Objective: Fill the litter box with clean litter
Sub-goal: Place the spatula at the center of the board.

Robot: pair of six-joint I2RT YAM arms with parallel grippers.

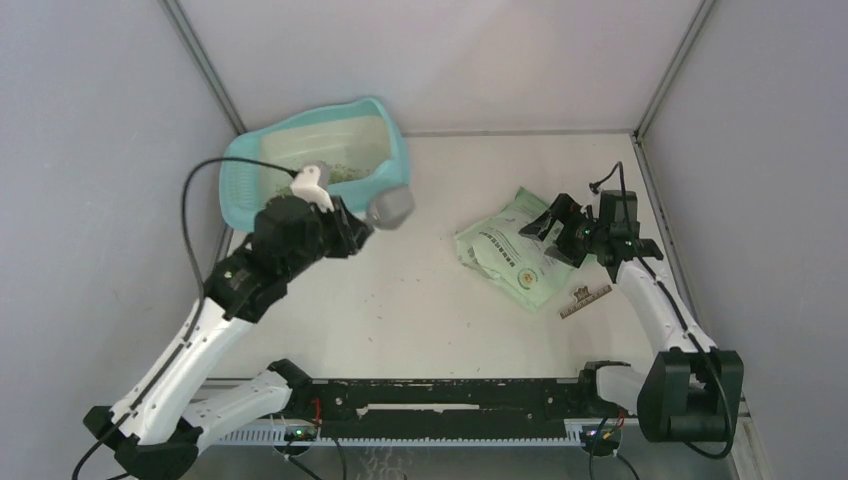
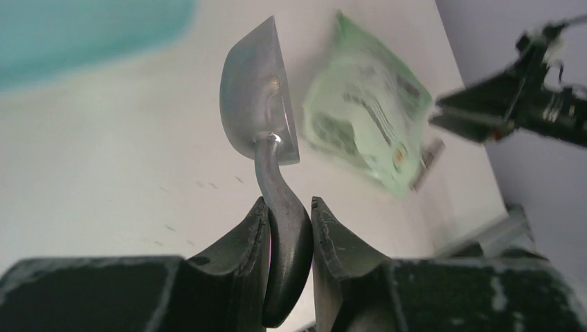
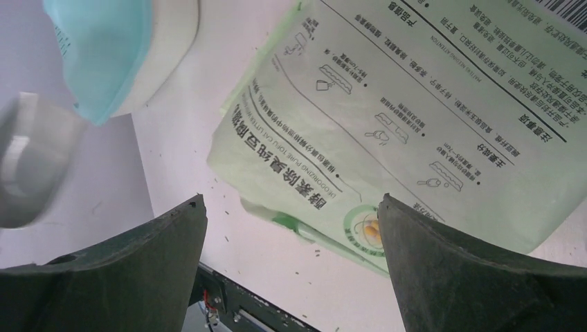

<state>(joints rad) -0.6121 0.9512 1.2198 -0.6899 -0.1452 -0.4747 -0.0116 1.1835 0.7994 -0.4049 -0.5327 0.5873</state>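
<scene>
Right of litter box [image 1: 240, 165], left gripper [image 2: 289, 228] clamps scoop [image 2: 253, 90] handle, right gripper [image 3: 291, 200] jaws apart over bag [image 3: 415, 138]; handle may pivot in grip, tipping scoop early.

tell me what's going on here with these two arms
The left claw grips a grey metal scoop by its handle, holding it beside the litter box, where some litter already lies. The right claw is wide open above the green bag, which lies flat on the table.
</scene>
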